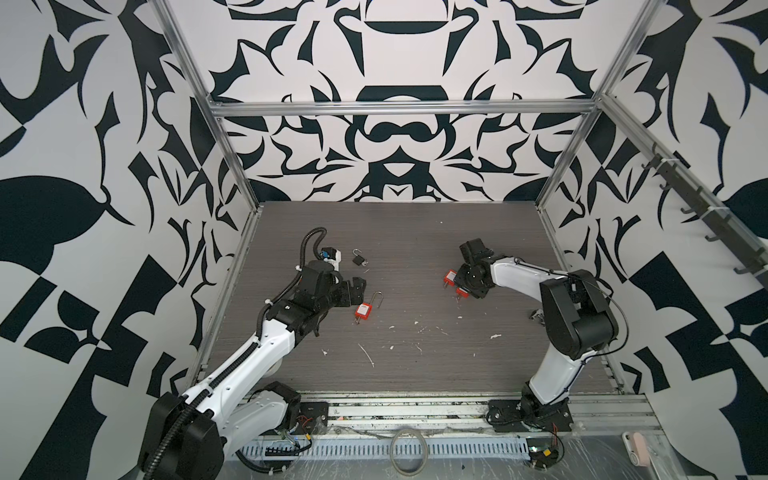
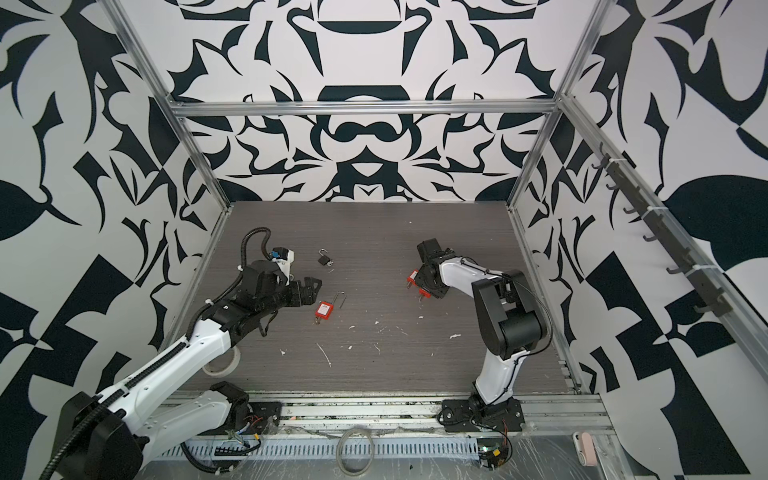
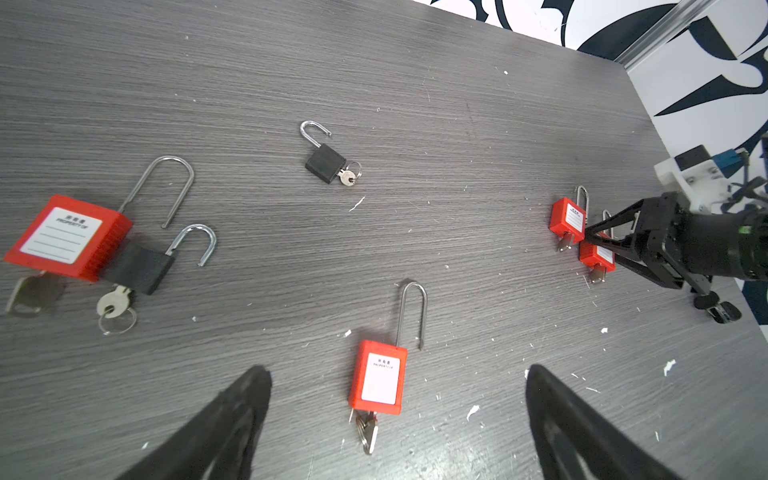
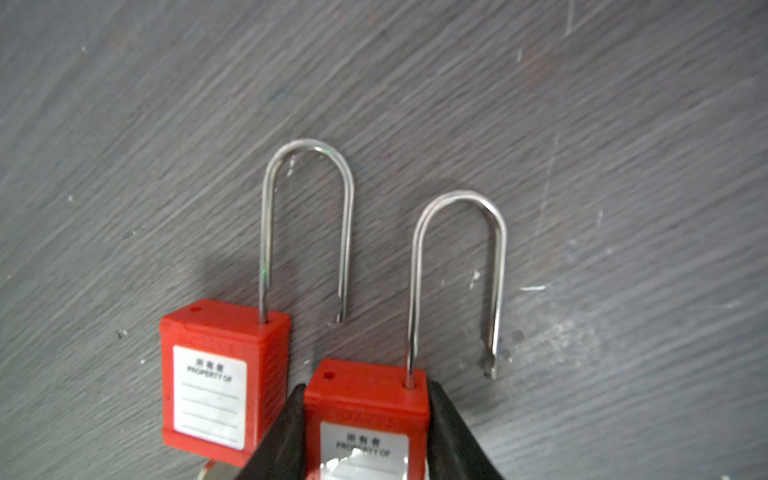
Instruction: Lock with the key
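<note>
On the grey surface [image 1: 415,249], the right pincer [image 4: 365,388] has its two black fingers against opposite sides of a red padlock [image 4: 368,409], pinching the body flat where it lies, right of centre in both top views. The lock's steel shackle [image 4: 459,249] stands raised, its free end hanging outside the body, on the far side from the small hole it belongs in. A second red padlock [image 4: 224,374] lies just beside it, its shackle equally open. A key [image 3: 597,275] juts from the base of the gripped lock.

Across the surface, the left pincer [image 1: 355,291] hovers spread wide and holding nothing, above a third red padlock [image 3: 380,382] whose keys [image 3: 368,434] sit in its base. Farther back lies a small black padlock [image 3: 325,164], also open. The left wrist view shows a large red padlock [image 3: 68,237] and another black padlock [image 3: 139,268] lying together, both unfastened.

By the look of it the job has barely begun: no shackle in sight is seated. The gripped lock seemingly needs its shackle swung round and pressed home, then the key turned.
</note>
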Controlling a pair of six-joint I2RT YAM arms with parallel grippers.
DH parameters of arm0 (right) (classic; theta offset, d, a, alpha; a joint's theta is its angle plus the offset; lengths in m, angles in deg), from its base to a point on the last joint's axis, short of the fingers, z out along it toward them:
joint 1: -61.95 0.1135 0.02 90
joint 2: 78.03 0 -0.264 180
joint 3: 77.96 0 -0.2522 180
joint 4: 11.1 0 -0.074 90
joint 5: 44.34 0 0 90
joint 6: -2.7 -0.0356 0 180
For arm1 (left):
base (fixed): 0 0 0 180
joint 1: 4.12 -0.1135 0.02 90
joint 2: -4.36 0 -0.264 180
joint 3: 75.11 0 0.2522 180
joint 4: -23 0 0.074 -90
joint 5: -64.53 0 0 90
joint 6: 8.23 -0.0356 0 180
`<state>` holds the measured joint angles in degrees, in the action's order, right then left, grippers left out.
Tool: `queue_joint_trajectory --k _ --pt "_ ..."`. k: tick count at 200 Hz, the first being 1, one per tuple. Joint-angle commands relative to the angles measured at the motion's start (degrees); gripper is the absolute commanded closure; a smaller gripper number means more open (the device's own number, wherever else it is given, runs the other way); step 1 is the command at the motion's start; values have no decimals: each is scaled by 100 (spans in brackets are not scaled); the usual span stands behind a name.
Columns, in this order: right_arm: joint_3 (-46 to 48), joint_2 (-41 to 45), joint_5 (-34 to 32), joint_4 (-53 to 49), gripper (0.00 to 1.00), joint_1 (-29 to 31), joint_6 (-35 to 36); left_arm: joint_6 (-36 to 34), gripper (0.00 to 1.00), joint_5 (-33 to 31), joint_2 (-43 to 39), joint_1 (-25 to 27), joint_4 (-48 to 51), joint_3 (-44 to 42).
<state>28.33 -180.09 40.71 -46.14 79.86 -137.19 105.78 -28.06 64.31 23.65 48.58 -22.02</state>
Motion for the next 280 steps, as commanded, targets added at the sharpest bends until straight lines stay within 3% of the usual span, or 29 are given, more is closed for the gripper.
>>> queue_joint_trajectory --k 1,58,80,125,160,193,215,243,280 --pt "-18 51 224 -302 60 2 668 7 2 30 -71 18 75 76" --pt "381 578 366 -581 62 1 2072 10 2 92 -57 26 75 114" --pt "486 694 775 -665 62 9 2506 20 2 110 -50 27 75 134" --pt "457 635 845 -1096 63 679 3183 45 2 120 -23 36 75 181" --pt "463 643 588 -1240 61 1094 3273 38 2 109 -34 70 84 198" --pt "451 503 383 -1402 47 1307 3369 46 2 101 -15 103 84 198" --pt "441 477 148 -1508 42 1415 3348 43 2 75 -33 118 93 194" --pt "440 477 81 -1573 41 1505 3336 45 2 50 -29 144 93 199" --pt "400 440 138 -1588 51 1563 3344 52 2 40 0 175 93 207"
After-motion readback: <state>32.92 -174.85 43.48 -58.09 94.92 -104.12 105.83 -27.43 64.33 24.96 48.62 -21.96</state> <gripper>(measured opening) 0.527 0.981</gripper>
